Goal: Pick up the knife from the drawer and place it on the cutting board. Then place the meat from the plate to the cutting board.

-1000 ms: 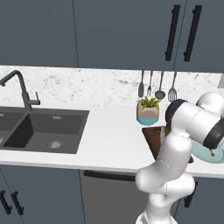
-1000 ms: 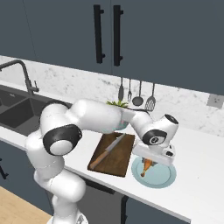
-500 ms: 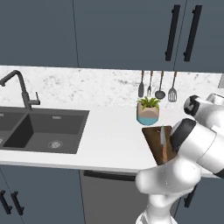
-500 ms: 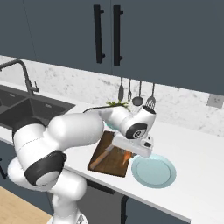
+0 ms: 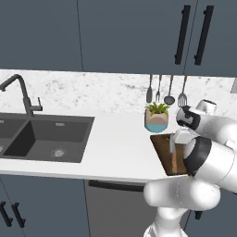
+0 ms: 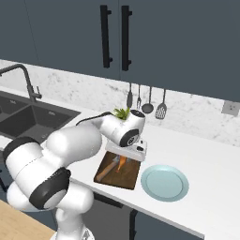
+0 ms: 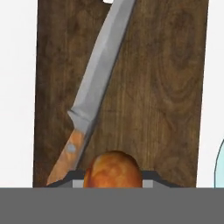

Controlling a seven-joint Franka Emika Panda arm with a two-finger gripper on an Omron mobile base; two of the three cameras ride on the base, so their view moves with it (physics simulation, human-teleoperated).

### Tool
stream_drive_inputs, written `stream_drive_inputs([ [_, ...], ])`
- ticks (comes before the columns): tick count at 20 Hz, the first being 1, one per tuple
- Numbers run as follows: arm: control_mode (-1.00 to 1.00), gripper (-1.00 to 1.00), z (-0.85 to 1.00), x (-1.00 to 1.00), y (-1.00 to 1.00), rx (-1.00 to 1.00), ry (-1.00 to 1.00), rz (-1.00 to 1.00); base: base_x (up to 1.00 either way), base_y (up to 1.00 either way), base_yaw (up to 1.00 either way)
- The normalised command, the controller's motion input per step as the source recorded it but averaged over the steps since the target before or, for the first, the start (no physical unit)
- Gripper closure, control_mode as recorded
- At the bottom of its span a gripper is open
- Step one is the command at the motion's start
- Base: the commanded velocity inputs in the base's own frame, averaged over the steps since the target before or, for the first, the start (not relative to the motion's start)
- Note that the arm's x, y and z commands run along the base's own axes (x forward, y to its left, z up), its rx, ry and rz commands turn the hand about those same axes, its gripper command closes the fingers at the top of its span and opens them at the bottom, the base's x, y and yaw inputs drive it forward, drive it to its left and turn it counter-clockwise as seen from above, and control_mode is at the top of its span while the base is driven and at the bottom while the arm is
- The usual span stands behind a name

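Note:
The dark brown cutting board (image 7: 166,87) (image 6: 127,179) (image 5: 161,149) lies on the white counter. The knife (image 7: 98,74) (image 6: 108,168) (image 5: 172,152) rests on it, grey blade along the board, tan handle toward the hand camera. My gripper (image 7: 113,180) (image 6: 123,158) hangs over the board's near end, shut on the meat (image 7: 113,169) (image 6: 123,163), an orange-brown drumstick. Right of the board sits the pale blue plate (image 6: 165,183) (image 7: 220,166), with nothing on it. The drawer is out of view.
A teal and tan plant pot (image 5: 156,118) stands just behind the board. Ladles and spatulas (image 6: 146,98) hang on the wall above it. A dark double sink (image 5: 41,137) with a black tap (image 5: 21,92) lies to the left. Dark cabinet doors hang overhead.
The arm has swung left from above the plate to above the cutting board, carrying the meat. The plate is left bare. The knife has stayed put.

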Motion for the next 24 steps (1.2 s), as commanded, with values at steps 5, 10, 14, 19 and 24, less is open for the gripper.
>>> stream_drive_inputs([
  [5,-1.0,1.0,-0.31,0.36,-0.06,0.0,0.03,0.0,0.0,0.0,0.0],
  [10,-1.0,1.0,-0.35,0.09,-0.09,0.0,0.04,0.0,0.0,0.0,0.0],
  [14,-1.0,1.0,-0.31,0.0,-0.07,0.0,0.02,0.0,0.0,0.0,0.0],
  [19,-1.0,1.0,-0.4,0.0,0.0,0.0,0.02,0.0,0.0,0.0,0.0],
  [24,-1.0,1.0,-0.24,0.0,0.11,0.0,0.02,0.0,0.0,0.0,0.0],
])
